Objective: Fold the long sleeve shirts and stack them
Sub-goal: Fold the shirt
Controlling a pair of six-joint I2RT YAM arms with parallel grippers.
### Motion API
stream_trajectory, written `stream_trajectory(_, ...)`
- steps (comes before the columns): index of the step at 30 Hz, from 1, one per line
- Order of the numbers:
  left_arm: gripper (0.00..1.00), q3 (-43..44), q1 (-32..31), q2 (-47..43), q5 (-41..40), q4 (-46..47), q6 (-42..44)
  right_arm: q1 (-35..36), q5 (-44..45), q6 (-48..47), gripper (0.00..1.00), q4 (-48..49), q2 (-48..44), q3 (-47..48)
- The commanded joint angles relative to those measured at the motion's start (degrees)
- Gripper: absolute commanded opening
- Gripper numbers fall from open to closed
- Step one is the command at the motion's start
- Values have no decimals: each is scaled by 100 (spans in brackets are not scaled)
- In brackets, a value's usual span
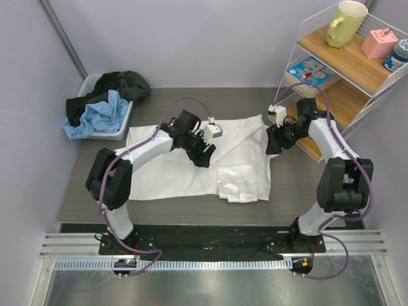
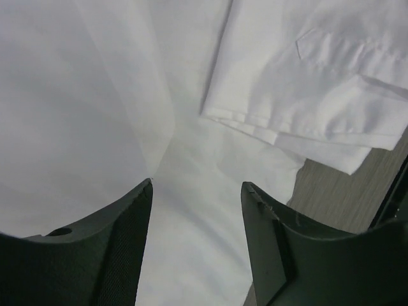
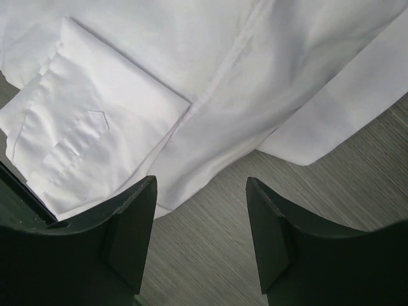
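Left tool (image 1: 205, 158) and right tool (image 1: 273, 146), jaws parted and empty, hang over the white shirt (image 1: 172, 175) spread mid-worktop (image 1: 293, 188). Far left, a basket (image 1: 113, 135) holds dark clothing (image 1: 121, 86) and a blue garment (image 1: 95, 121). Far right, a shelf rack (image 1: 344, 60) beside the right arm carries a mug (image 1: 345, 22), a pink box (image 1: 380, 43) and a booklet (image 1: 312, 70).

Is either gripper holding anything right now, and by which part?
Nothing is held: the left gripper and right gripper both stand open above the white shirt.
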Motion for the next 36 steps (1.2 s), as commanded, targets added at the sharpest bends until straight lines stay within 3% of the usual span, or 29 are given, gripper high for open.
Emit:
stream_trajectory(1, 59, -319, -171, -898, 232, -297, 235, 17, -374, 54, 63, -70, -408, -369)
stream_trajectory(5, 59, -741, -162, -1312, 135, -790, 640, 35, -646, 20, 63, -290, -610, -844)
stream_trajectory(9, 58, -997, -153, -1480, -41, -571, 492, 122, -691, 194, 63, 104, -742, -1345)
stream_trajectory(17, 63, -830, 75, -1497, 239, -869, 324, 764, -234, 722, 61, 1037, 108, -863)
stream_trajectory(23, 73, -532, 1094, -1453, 1021, -1851, 666, 1151, 231, 688, 59, 1336, 689, -485)
stream_trajectory(30, 75, -733, 2016, -1681, 637, -2600, 1703, 1230, 513, 486, 61, 1398, 1077, -502)
stream_trajectory(36, 74, -918, 2825, -1585, 566, -2768, 2240, 1414, 329, 450, 57, 1336, 998, -695)
